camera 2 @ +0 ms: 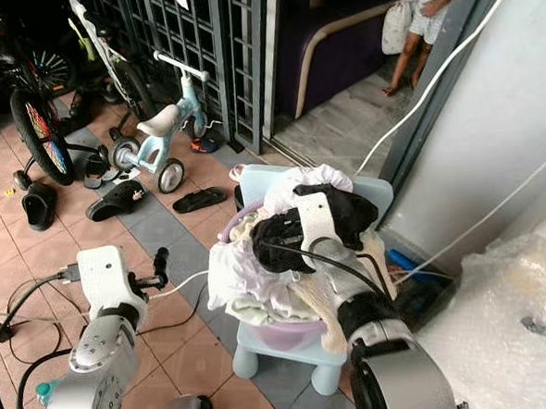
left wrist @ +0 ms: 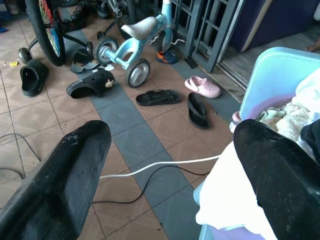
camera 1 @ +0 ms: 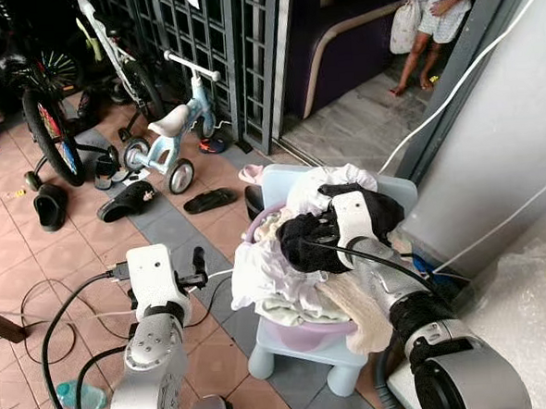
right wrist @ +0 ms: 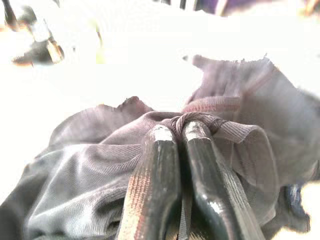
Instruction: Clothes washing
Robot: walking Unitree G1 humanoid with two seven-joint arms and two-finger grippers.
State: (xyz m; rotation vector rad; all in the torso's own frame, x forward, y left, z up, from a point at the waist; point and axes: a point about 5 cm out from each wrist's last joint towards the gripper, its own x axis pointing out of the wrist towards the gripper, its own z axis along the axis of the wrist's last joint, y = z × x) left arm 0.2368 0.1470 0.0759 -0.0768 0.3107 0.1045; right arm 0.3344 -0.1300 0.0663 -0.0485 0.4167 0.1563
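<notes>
Jaws of the right gripper (right wrist: 182, 137) are pinching a dark garment (camera 1: 317, 234) off the basin (camera 1: 309, 335); left gripper (left wrist: 170, 170), at nine o'clock, is gaping empty.

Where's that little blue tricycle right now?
The blue tricycle stands on the tiled floor ahead to the robot's left, beside the metal gate, with slippers scattered nearby.

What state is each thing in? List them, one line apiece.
Right gripper: shut, pinching a fold of the black garment.
Left gripper: open, holding nothing, beside the pile.
Laundry pile: heaped high, spilling over the basin's rim.
Purple basin: overfull, sitting on the blue chair.
Blue chair: upright.
Tricycle: upright, parked by the grille.
</notes>
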